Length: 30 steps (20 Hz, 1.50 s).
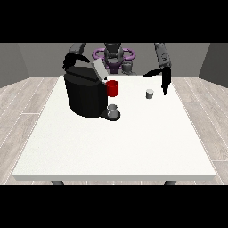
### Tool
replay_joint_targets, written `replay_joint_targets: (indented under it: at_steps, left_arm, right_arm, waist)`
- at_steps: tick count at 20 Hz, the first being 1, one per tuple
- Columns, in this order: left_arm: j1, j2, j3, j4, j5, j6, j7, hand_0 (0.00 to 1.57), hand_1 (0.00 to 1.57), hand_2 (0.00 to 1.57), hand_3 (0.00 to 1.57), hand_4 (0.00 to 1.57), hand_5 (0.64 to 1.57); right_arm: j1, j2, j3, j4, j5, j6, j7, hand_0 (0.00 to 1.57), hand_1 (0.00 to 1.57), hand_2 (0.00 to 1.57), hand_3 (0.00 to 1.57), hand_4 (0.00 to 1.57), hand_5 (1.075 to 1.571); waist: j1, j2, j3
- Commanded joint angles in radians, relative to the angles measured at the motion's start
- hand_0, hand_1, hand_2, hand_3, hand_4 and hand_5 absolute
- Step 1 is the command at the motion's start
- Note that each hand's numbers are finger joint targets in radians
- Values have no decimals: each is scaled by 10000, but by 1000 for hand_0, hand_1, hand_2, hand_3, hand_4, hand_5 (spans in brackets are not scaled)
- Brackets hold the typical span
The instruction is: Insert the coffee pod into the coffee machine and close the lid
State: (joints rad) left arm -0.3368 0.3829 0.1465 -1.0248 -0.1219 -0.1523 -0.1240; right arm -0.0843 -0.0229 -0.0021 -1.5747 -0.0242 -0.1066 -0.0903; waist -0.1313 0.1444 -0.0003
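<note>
— How many machines stand on the surface (111, 151)?
— One black coffee machine (84, 95), with one lid (99, 69) tilted up.
— And cups?
— One small grey cup (114, 111) on the machine's base, below the red pod holder.
— Pods?
— One coffee pod (150, 93), pale, standing alone.
— Hands?
— Two: one robot hand at the view's left (70, 59), one robot hand at the view's right (165, 80).
— Surfaces?
— One.

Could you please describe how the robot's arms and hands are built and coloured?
Both arms are dark grey, rounded segments that darken toward the wrists. The hand at the view's right is black, with slim black fingers. The hand at the view's left is black too, partly behind the black coffee machine.
</note>
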Motion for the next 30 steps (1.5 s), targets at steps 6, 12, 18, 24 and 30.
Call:
replay_joint_targets:
  at_steps: [6,12,18,24,30]
  left_arm:
    - [-718,12,-607,1103,-1229,56,-351,0,0,375,0,0,1571]
    - [-1000,-299,-716,2183,-1928,577,-90,695,695,778,429,0,1571]
    - [-1175,378,-853,3277,-2869,988,-1018,580,580,719,472,0,1571]
    - [-1716,471,-1132,3463,-3654,1408,-1170,645,645,788,527,0,1571]
    - [-2106,12,-866,3984,-3949,2511,-1683,775,775,917,692,351,1571]
  right_arm:
    - [-621,-28,-532,1524,40,-284,-329,0,0,0,0,372,1571]
    - [-938,17,-321,1646,462,-715,379,0,0,0,0,423,1571]
    - [-1012,-206,2,986,633,-509,1164,0,0,0,0,356,1571]
    - [-1175,44,-170,1487,449,-647,1045,0,0,0,0,435,1571]
    - [-1226,214,-32,1940,622,-974,135,0,0,0,0,520,1571]
  waist:
    - [408,212,3]
    - [368,-130,1]
    - [-182,189,-5]
    - [-17,104,-1]
    - [77,367,-1]
